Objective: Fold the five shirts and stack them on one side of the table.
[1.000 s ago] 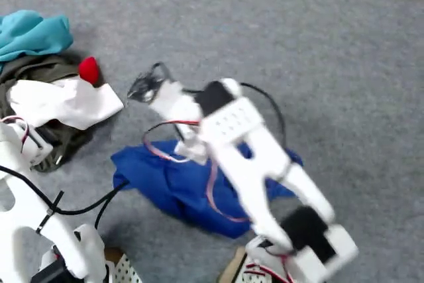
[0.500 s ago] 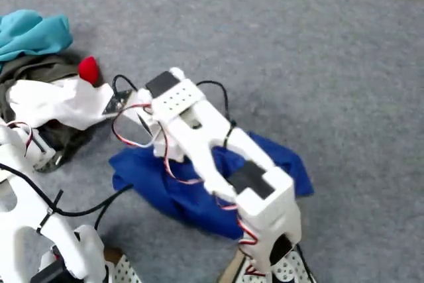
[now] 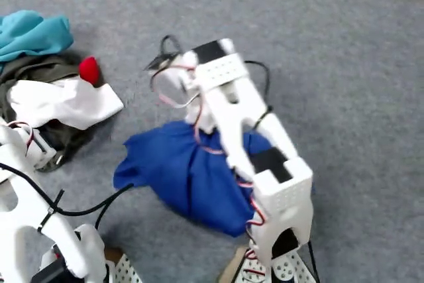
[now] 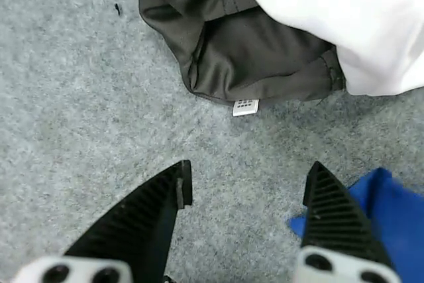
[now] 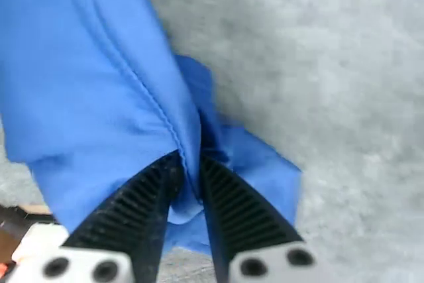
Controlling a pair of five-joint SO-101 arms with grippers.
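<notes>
A crumpled blue shirt lies at the table's front middle. My right arm stands over it. In the right wrist view my right gripper is shut on a fold of the blue shirt, holding it above the grey cloth. At the left is a pile: a teal shirt, a dark olive shirt, a white shirt and a red piece. My left gripper hangs open over bare table, just short of the dark shirt and white shirt.
Grey felt covers the table; the right half and the back are bare. The left arm and its black cables stand at the front left corner. A corner of the blue shirt lies beside my left gripper's finger.
The right arm has come down a little and shut its gripper on the blue shirt's edge. The left arm has kept still.
</notes>
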